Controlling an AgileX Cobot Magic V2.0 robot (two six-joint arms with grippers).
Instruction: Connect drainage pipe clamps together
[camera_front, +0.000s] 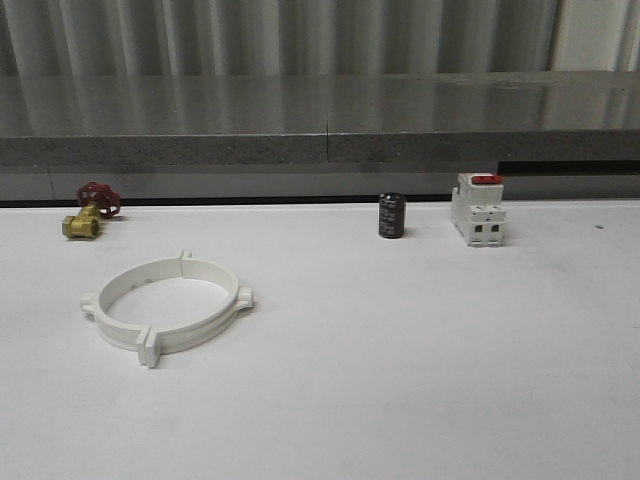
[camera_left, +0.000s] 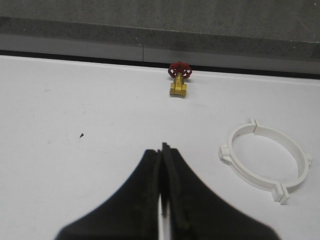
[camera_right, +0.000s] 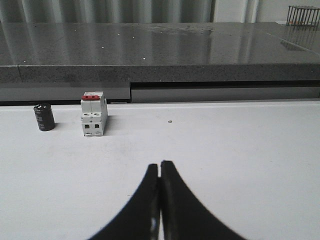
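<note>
The two white drainage pipe clamps (camera_front: 166, 303) lie on the white table at the left, their half-rings meeting as one wide ring with small flange tabs round the rim. The left wrist view has the same ring (camera_left: 266, 160) off to one side of my left gripper (camera_left: 162, 148). That gripper is shut with nothing in it and stands apart from the ring. My right gripper (camera_right: 160, 165) is also shut and holds nothing, over bare table.
A brass valve with a red handwheel (camera_front: 90, 211) sits at the back left. A black cylinder (camera_front: 391, 216) and a white breaker block with a red switch (camera_front: 478, 208) stand at the back right. A grey ledge (camera_front: 320, 130) runs behind the table.
</note>
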